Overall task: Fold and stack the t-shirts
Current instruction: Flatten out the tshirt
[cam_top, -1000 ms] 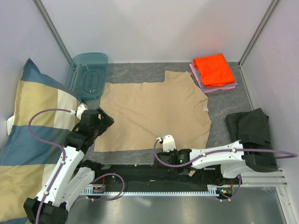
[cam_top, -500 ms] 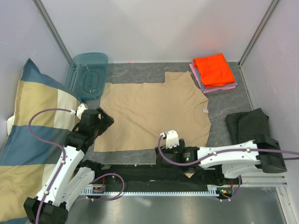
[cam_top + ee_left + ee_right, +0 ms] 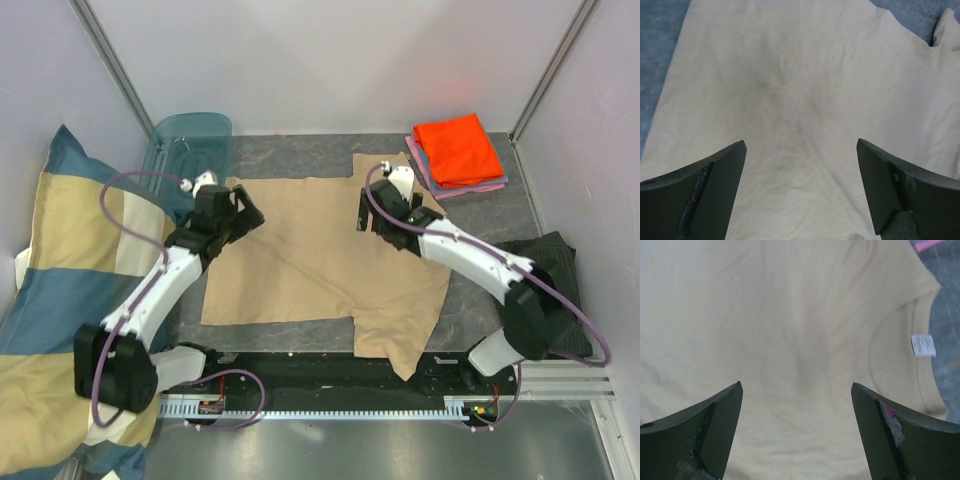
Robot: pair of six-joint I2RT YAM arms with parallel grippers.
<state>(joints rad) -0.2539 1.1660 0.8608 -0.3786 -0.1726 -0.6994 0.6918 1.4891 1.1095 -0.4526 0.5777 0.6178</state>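
A tan t-shirt (image 3: 320, 260) lies spread flat on the grey table, one sleeve (image 3: 400, 350) drooping over the near edge. My left gripper (image 3: 248, 215) hovers open over its left part; the left wrist view shows only tan cloth (image 3: 800, 90) between the fingers (image 3: 700, 190). Over the upper right part, near the collar, my right gripper (image 3: 372, 218) stands open with nothing in it; its view shows the shirt (image 3: 790, 315) and the neck label (image 3: 923, 345). A folded orange t-shirt (image 3: 458, 148) tops a pink and blue stack (image 3: 470, 187) at the far right.
A big blue-and-cream checked pillow (image 3: 60, 280) fills the left side. A teal plastic tub stands at the far left corner. A dark grey striped cloth (image 3: 545, 270) lies at the right edge. Walls close in the back and both sides.
The right gripper has opened and swung from the near edge to above the shirt's collar area. The left arm has reached forward over the shirt's left part.
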